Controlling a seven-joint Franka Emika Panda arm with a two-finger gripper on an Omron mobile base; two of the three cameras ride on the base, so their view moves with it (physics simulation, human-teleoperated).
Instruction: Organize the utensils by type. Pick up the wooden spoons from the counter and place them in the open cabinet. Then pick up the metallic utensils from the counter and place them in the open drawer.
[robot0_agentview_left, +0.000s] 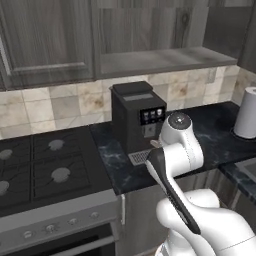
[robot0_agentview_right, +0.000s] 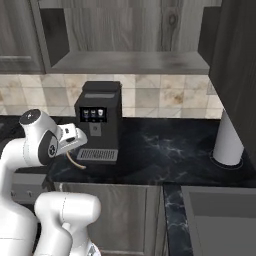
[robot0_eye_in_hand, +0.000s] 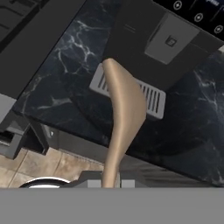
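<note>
My gripper (robot0_eye_in_hand: 110, 183) is shut on the handle of a wooden spoon (robot0_eye_in_hand: 124, 105). The pale bowl of the spoon points toward the coffee machine's drip grille. From the right base view, the gripper (robot0_agentview_right: 70, 149) hangs over the front edge of the dark marble counter (robot0_agentview_right: 160, 150), and the wooden spoon (robot0_agentview_right: 75, 161) curves down below it. The open cabinet (robot0_agentview_right: 130, 61) is a bare wooden shelf above the coffee machine, well above my hand; it appears again in the left base view as the open cabinet (robot0_agentview_left: 165, 57). The metallic utensils and the open drawer are out of view.
A black coffee machine (robot0_agentview_left: 136, 115) (robot0_agentview_right: 98, 120) stands on the counter right behind my hand. The stove (robot0_agentview_left: 45, 165) lies to the left. A white paper towel roll (robot0_agentview_right: 228, 142) stands at the right, near the sink (robot0_agentview_right: 220, 220). An open cabinet door (robot0_agentview_right: 235, 65) hangs at the right.
</note>
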